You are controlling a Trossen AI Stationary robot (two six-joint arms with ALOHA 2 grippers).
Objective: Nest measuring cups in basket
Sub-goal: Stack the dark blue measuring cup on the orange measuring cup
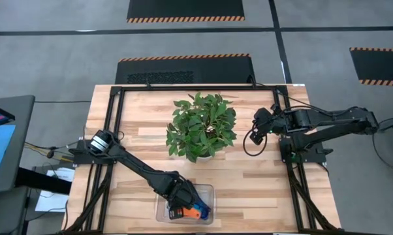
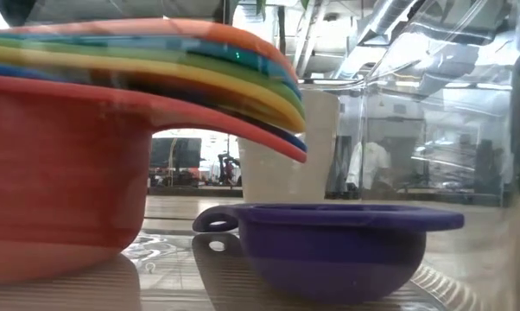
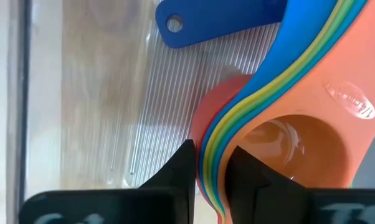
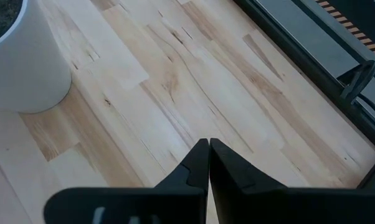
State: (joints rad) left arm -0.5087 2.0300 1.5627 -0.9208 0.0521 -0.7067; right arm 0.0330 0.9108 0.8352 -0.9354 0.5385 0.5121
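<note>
Inside basket [image 1: 162, 210], left pincer [image 3: 209, 171] apparently pinches nested cups' rims

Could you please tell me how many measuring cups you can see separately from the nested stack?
1: a purple cup sits alone in the basket beside the stack, whose rims the left claw pinches. Others may be hidden.

The basket [image 1: 162, 210] sits at the table's [image 1: 249, 196] six o'clock, the potted plant [image 1: 202, 126] at its centre. Inside the basket, the nested measuring cups [image 3: 287, 124] stand beside a separate cup [image 2: 329, 246].
</note>
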